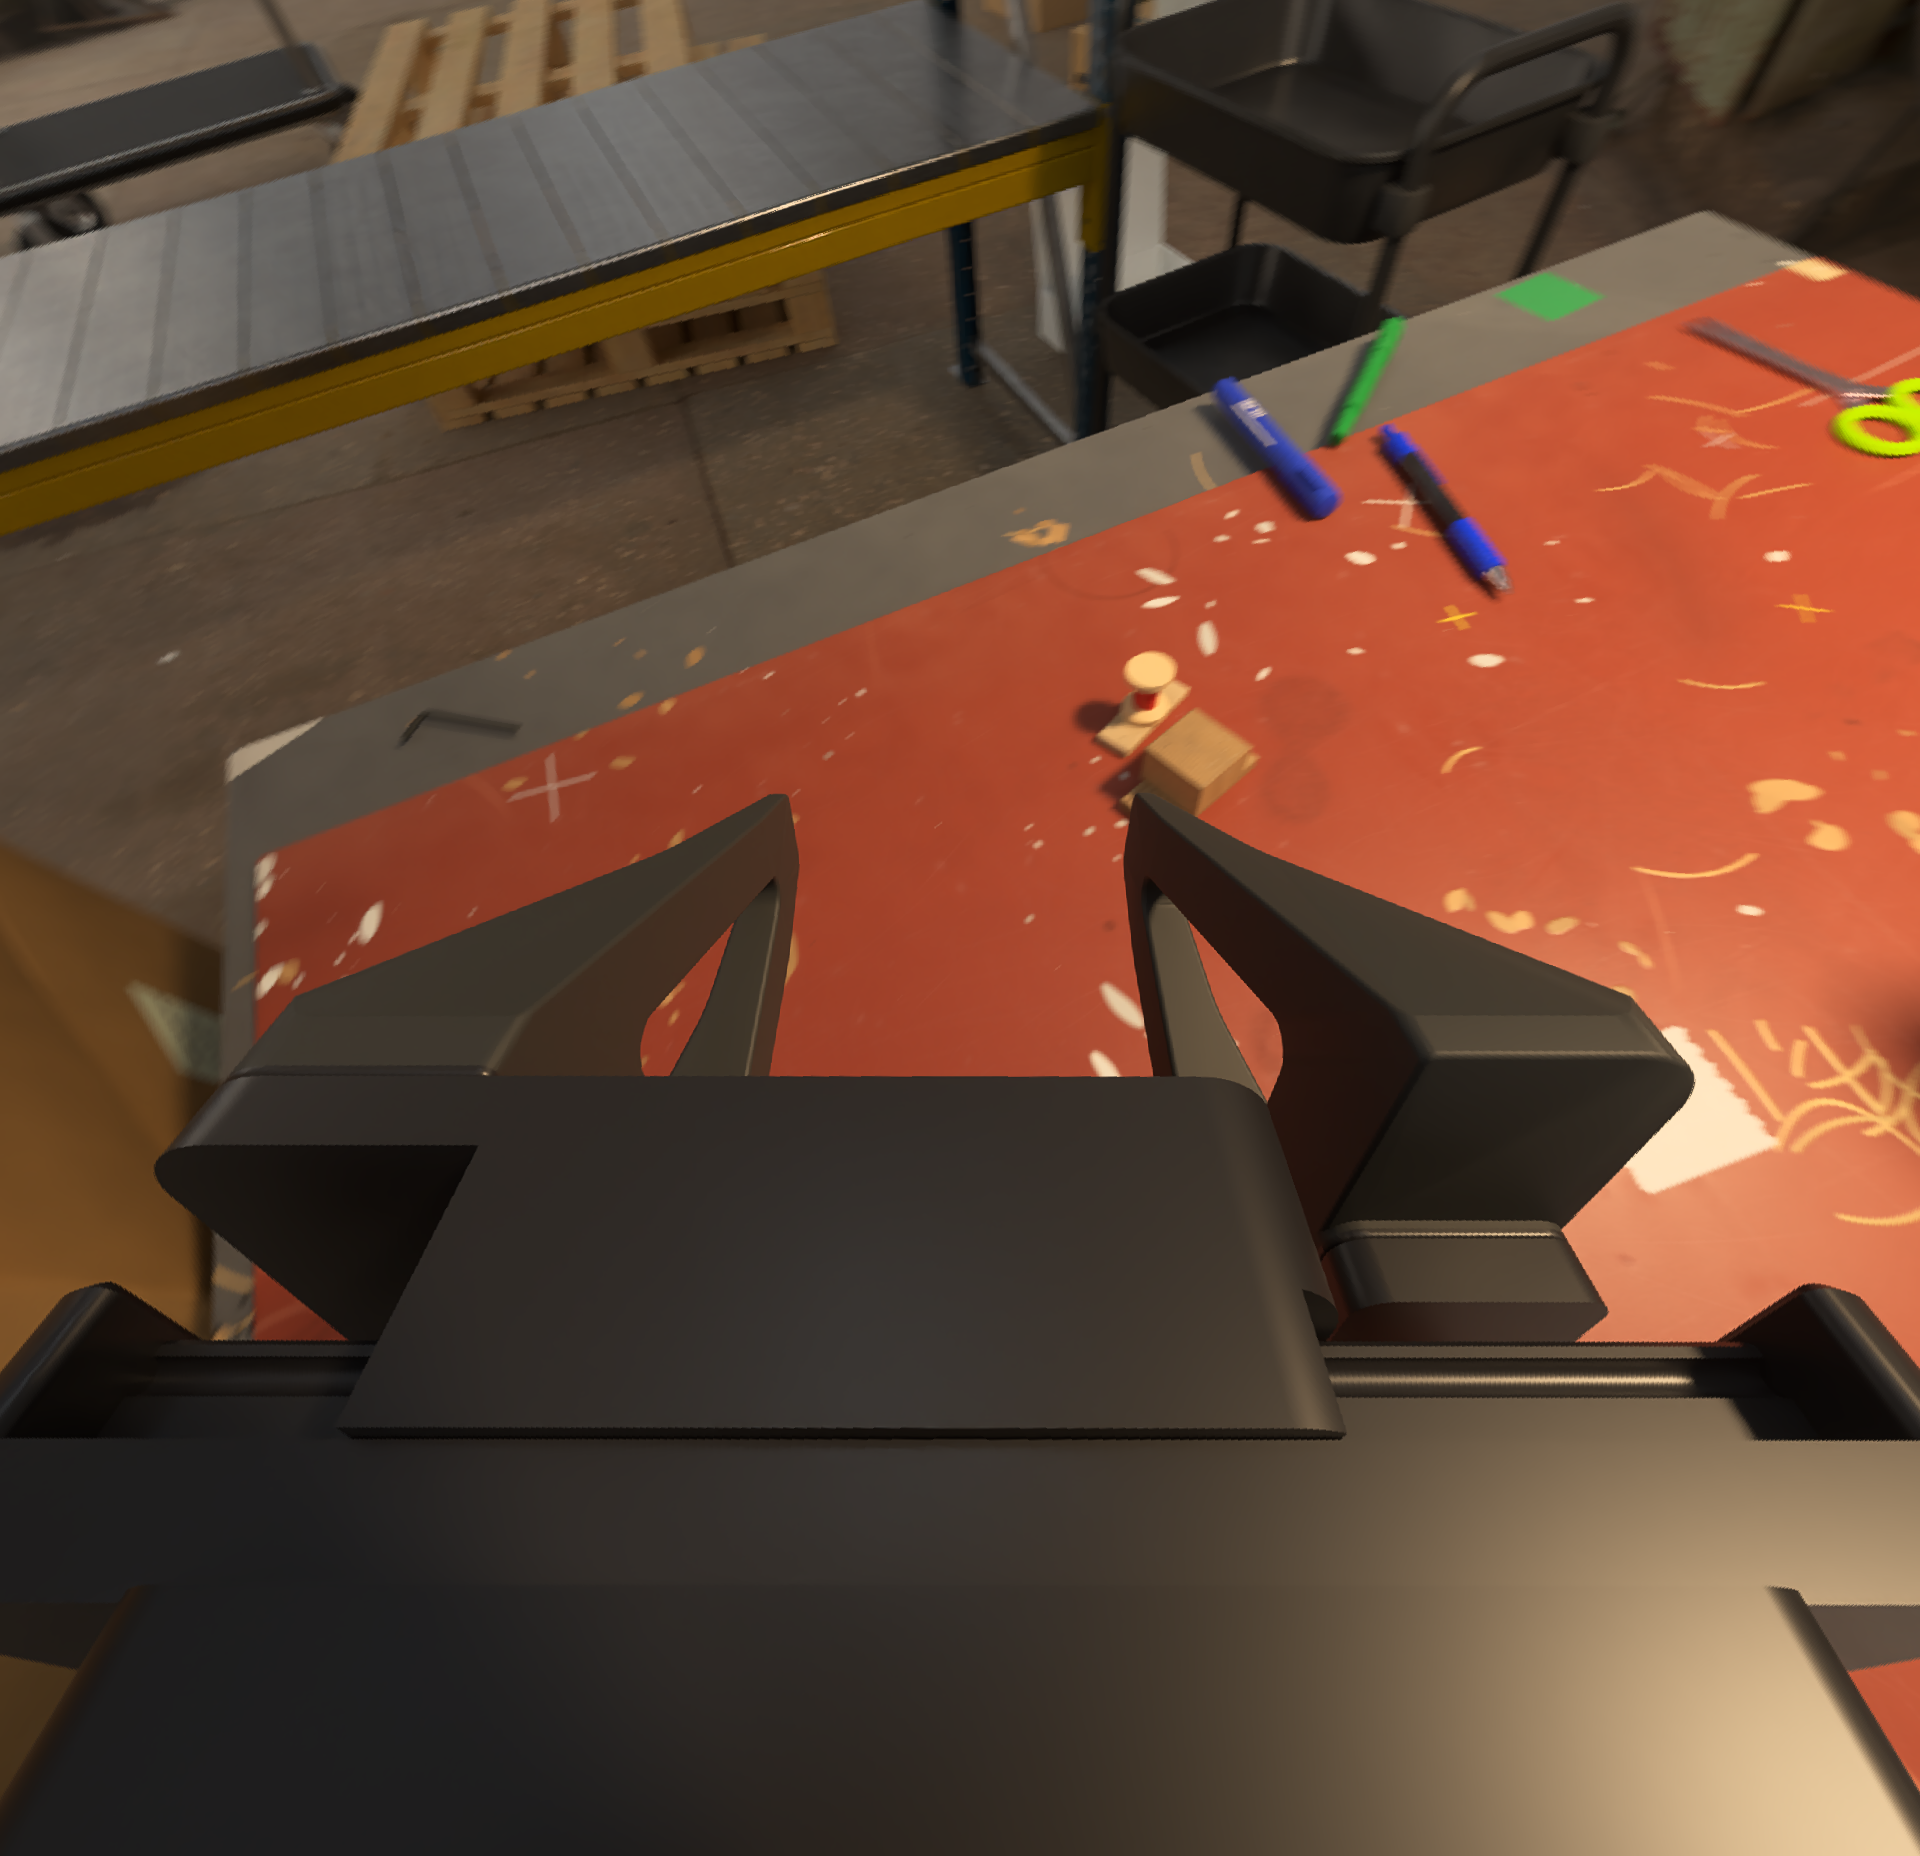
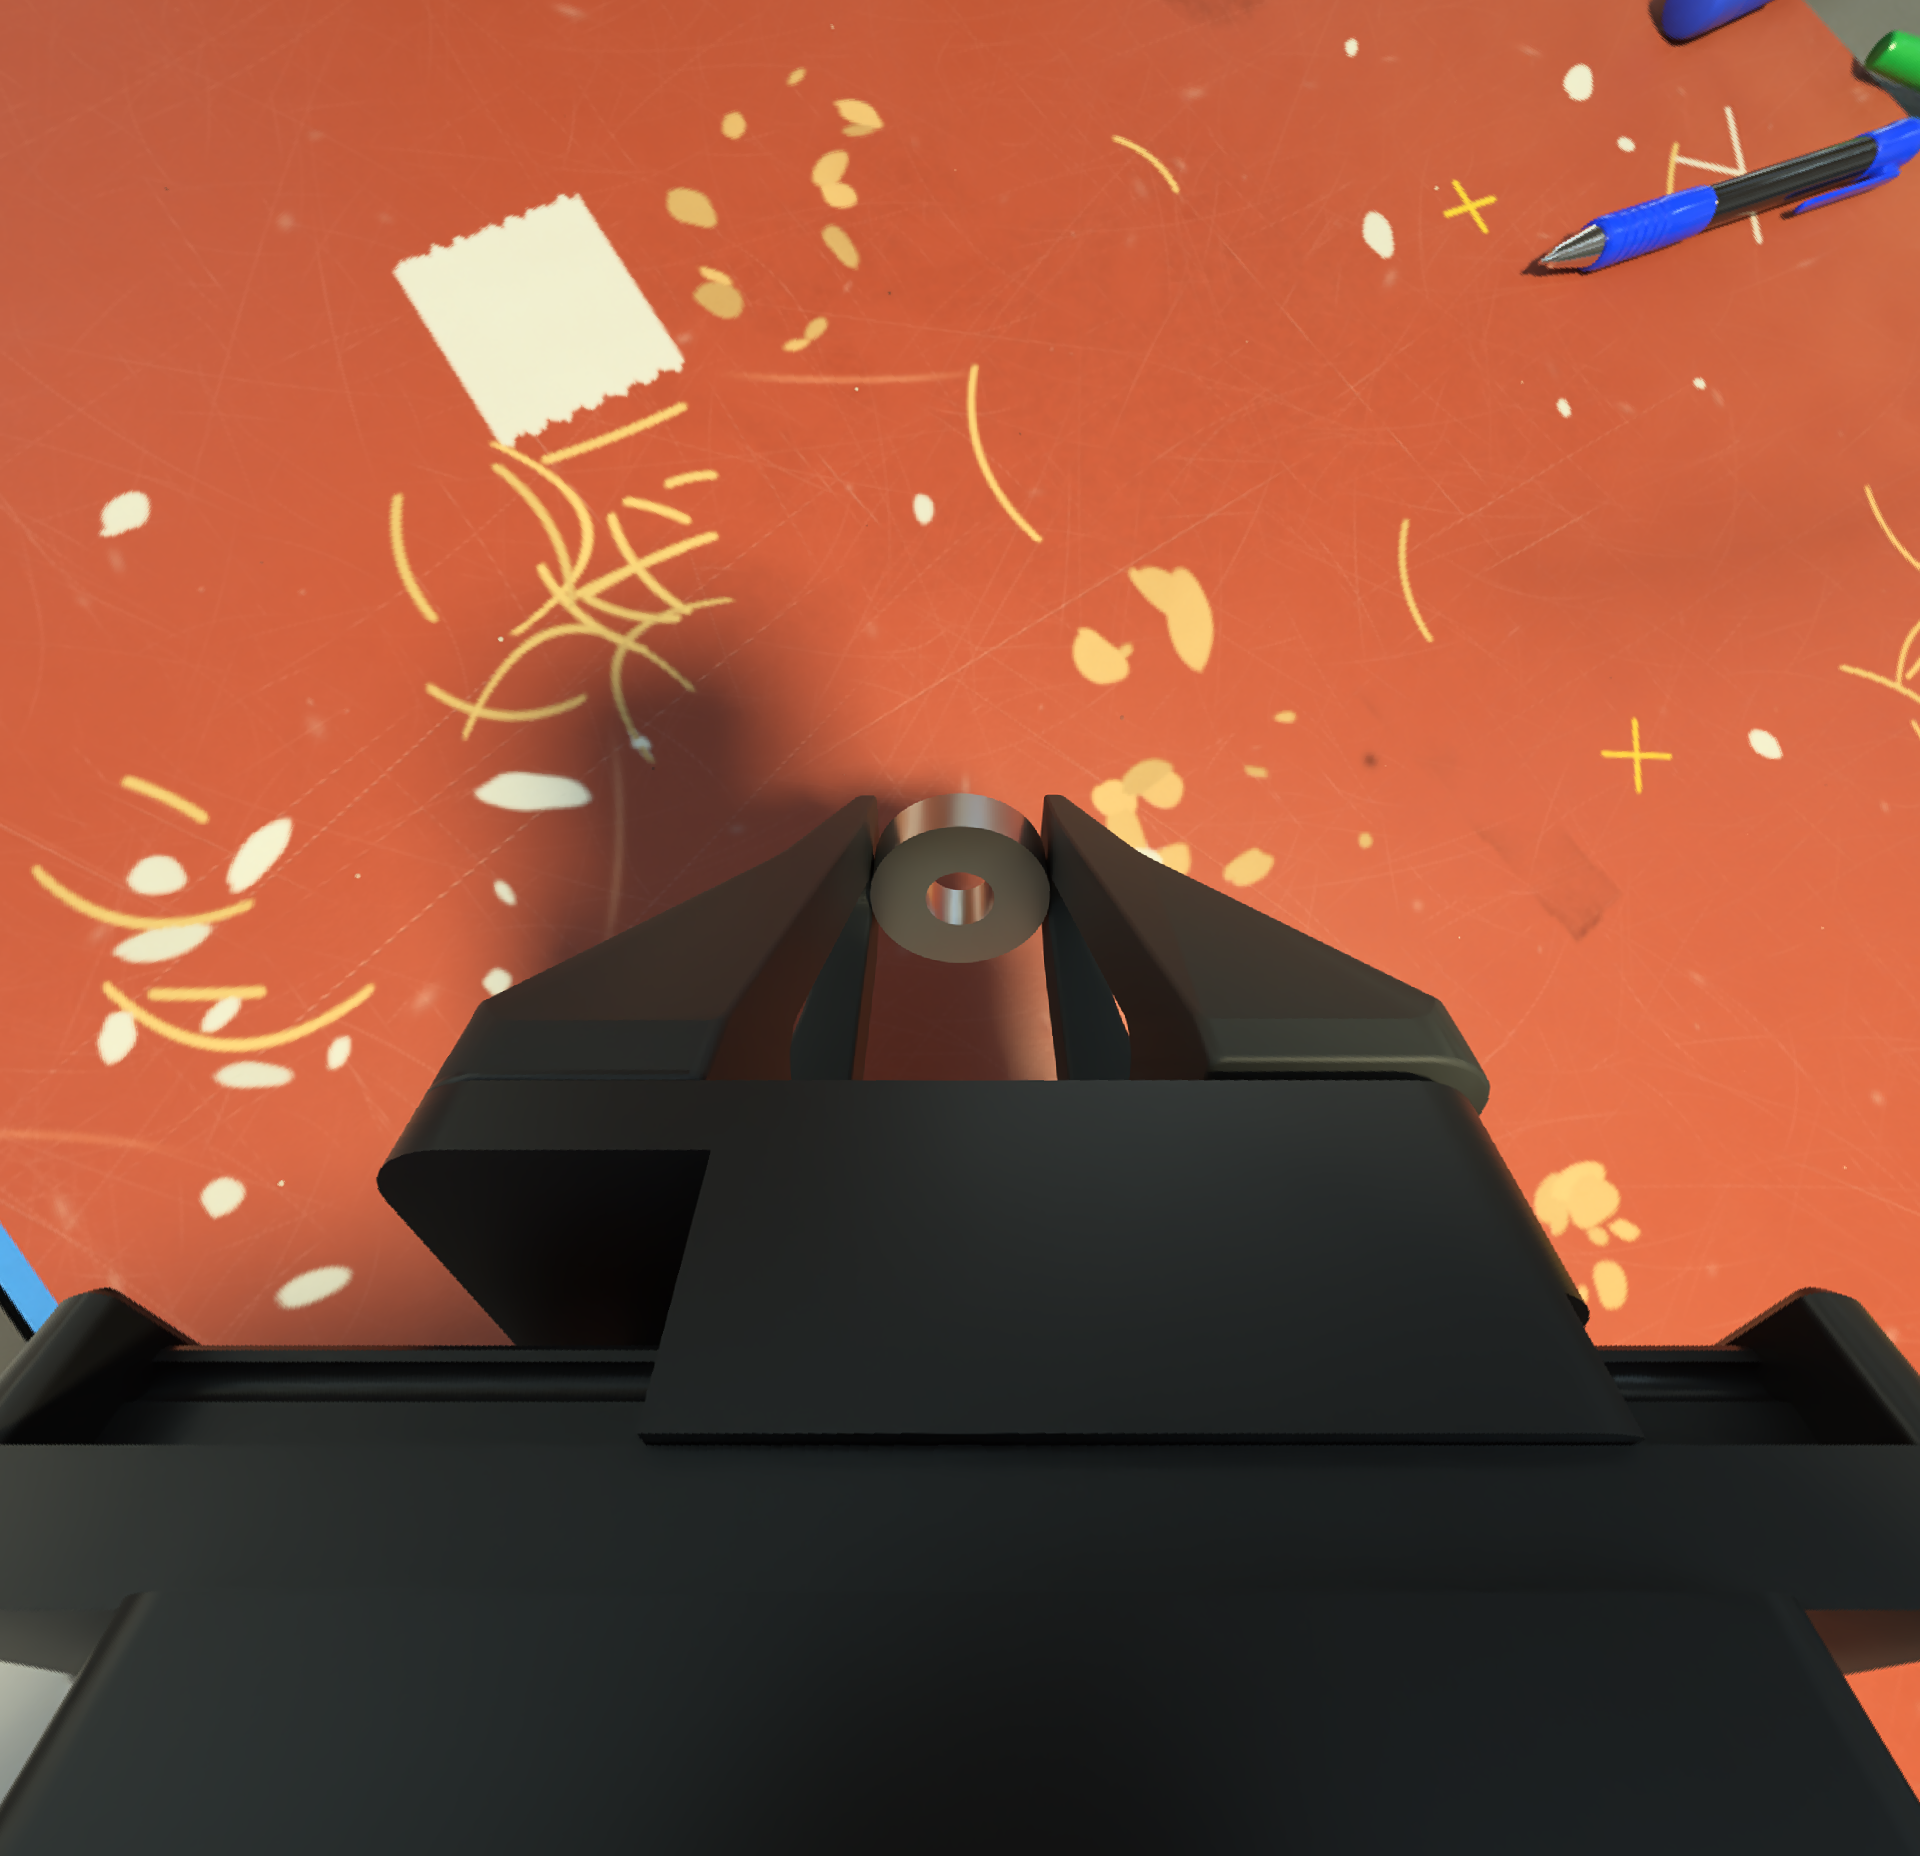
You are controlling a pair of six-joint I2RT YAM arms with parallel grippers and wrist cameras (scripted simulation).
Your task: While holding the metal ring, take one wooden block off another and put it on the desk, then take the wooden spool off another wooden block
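In the left wrist view, a wooden spool with a red core stands on a flat wooden block on the red desk mat. Next to it a larger wooden block sits on another thin block whose edge barely shows. My left gripper is open and empty, above the mat and short of the blocks. In the right wrist view, my right gripper is shut on the metal ring, held above the mat.
A blue marker, a green marker, a blue pen and green-handled scissors lie at the desk's far side. A white paper scrap lies on the mat. A grey bench and a black cart stand beyond the desk.
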